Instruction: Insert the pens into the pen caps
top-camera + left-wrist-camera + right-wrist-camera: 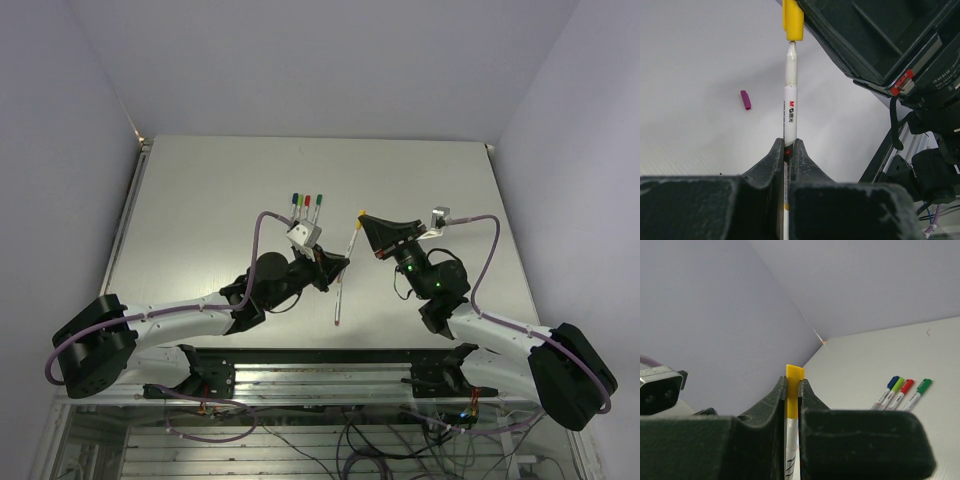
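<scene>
Left wrist view: the left gripper [789,149] is seen clenched on the barrel of a white pen [790,100], low in the middle of the frame, with the pen pointed straight up. Its narrow nib is met at the top edge by a yellow cap [793,22]. The nib looks to be just inside the mouth, not pushed home.

In the right wrist view that cap is pinched between the closed fingers of the right gripper [792,387]. At right of centre there, four pens [900,392] are laid side by side on the table [945,355], capped blue, lime, red and green.

One purple cap [745,100] is seen lying loose, left of the held pen. Four pens look finished, and the fifth is judged mid-insertion.
</scene>
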Controlling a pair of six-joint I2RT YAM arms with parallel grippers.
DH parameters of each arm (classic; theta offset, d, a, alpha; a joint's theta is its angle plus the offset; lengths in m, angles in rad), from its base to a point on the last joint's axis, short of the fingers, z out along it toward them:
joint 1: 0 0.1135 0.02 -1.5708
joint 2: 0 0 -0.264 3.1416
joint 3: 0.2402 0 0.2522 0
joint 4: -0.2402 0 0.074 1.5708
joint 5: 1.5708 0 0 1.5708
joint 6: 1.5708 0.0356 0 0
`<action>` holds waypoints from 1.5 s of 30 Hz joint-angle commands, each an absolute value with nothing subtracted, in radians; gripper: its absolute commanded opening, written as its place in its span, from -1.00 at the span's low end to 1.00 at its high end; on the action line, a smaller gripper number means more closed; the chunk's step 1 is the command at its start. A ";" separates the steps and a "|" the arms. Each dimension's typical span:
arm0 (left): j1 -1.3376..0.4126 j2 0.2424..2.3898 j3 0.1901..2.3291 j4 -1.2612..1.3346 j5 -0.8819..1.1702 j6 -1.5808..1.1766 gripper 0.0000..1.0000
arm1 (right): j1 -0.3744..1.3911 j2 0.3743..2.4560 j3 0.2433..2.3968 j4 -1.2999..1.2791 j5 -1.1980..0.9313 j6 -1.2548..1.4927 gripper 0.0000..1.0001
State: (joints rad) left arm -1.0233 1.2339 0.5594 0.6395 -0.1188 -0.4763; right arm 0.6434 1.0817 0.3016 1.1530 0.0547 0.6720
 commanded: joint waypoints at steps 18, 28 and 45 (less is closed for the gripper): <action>-1.019 1.226 0.553 0.763 -0.143 -0.506 -0.86 | 0.672 1.139 0.278 1.184 -0.001 0.680 -1.00; -1.019 1.201 0.544 0.832 -0.253 -0.491 -0.86 | 0.683 1.251 0.283 1.181 -0.169 0.749 -1.00; -0.983 1.202 0.641 0.853 -0.274 -0.378 -0.86 | 0.776 1.300 0.366 0.746 -0.061 0.677 -1.00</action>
State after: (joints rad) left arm -1.0145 1.2339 0.5262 0.6006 -0.2520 -0.4133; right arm 0.7181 1.2655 0.3672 1.0721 -0.0086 0.7132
